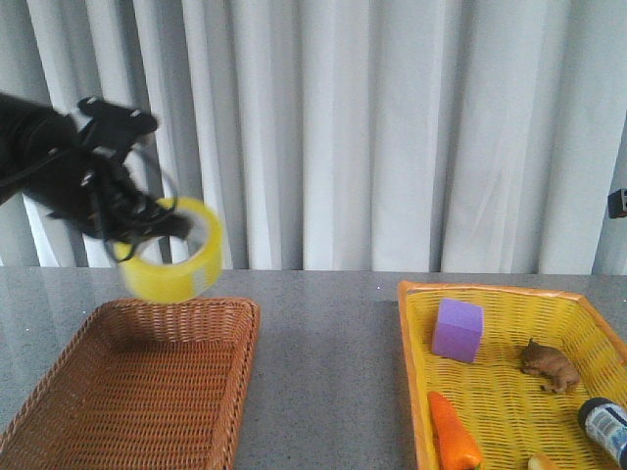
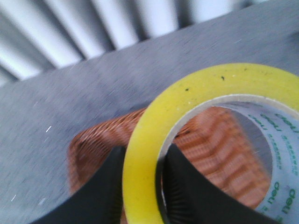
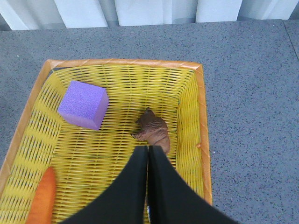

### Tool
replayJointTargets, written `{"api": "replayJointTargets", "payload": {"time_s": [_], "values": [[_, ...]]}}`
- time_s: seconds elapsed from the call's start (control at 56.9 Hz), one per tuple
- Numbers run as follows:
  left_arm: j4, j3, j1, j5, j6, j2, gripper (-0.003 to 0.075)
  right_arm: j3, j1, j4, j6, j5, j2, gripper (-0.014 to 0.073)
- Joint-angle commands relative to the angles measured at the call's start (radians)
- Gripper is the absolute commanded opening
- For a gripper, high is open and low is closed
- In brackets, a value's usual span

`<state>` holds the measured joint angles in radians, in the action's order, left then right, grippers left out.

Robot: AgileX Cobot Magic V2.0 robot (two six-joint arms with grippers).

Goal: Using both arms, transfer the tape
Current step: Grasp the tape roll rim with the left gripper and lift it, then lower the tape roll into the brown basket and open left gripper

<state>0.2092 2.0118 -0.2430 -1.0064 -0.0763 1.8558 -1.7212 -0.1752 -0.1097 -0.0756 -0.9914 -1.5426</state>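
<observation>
The yellow tape roll (image 1: 174, 257) hangs in the air above the far end of the brown wicker basket (image 1: 137, 392). My left gripper (image 1: 147, 223) is shut on the roll's wall, one finger outside and one inside the white printed core. In the left wrist view the tape (image 2: 154, 140) fills the frame, pinched between my black fingers (image 2: 110, 186), with the brown basket (image 2: 93, 140) below. My right gripper (image 3: 148, 150) is shut and empty, above the yellow basket (image 3: 191, 107); that arm barely shows in the front view.
The yellow basket (image 1: 598, 323) at the right holds a purple cube (image 1: 458, 330), a brown toy animal (image 1: 551, 365), an orange carrot (image 1: 453, 431) and a dark jar (image 1: 607, 426). The cube (image 3: 83, 105), animal (image 3: 153, 129) and carrot (image 3: 42, 198) show under my right wrist. White curtains hang behind the grey table.
</observation>
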Motion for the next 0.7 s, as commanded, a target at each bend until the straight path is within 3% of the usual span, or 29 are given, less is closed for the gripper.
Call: {"api": "replayJointTargets", "payload": {"time_s": [0.0,0.158,0.334,0.492,0.685], "values": [[-0.022,-0.086,0.045,0.111,-0.021,-0.07,0.0005,-0.027,-0.006,-0.004,-0.009,0.055,0.042,-0.0007],[-0.064,-0.213,0.072,0.133,-0.041,-0.057,0.0027,-0.027,-0.006,-0.004,-0.009,0.055,0.042,-0.0007],[-0.064,-0.234,0.072,0.058,-0.05,0.001,0.01,-0.027,-0.006,-0.004,-0.009,0.055,0.042,-0.0007],[-0.048,-0.234,0.072,-0.009,-0.068,0.048,0.0219,-0.027,-0.006,-0.004,-0.009,0.055,0.042,-0.0007],[-0.056,-0.234,0.072,0.007,-0.07,0.063,0.0385,-0.027,-0.006,-0.004,-0.009,0.055,0.042,-0.0007]]}}
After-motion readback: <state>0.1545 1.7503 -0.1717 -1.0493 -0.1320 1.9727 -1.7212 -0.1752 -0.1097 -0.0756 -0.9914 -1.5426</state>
